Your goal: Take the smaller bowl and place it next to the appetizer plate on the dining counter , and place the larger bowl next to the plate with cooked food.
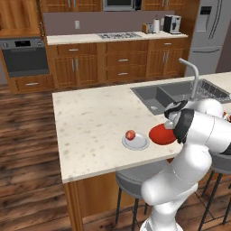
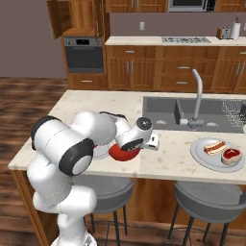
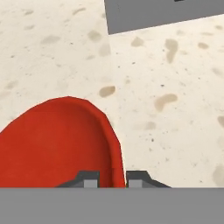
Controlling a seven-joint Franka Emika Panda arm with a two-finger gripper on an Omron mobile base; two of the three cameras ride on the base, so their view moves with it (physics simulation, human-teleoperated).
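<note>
The red bowl (image 3: 57, 140) sits low over the worktop (image 1: 90, 117) right beside the apple plate (image 1: 136, 142), its rim pinched in the narrow fingers (image 3: 89, 179), so a drop or push now could bump that plate or tip the bowl.

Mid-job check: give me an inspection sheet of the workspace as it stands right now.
Surface: dining counter, beige speckled stone, inset sink with tall tap.
Job's things: smaller bowl red, its rim between the gripper's fingertips, just beside the appetizer plate; plate with cooked food further along, in front of the sink.
Clutter: nothing seen.
Grippers: gripper shut on the smaller bowl's rim.
Cables: nothing seen.
Surroundings: stools under the counter edge; oven and wall cabinets behind.
</note>
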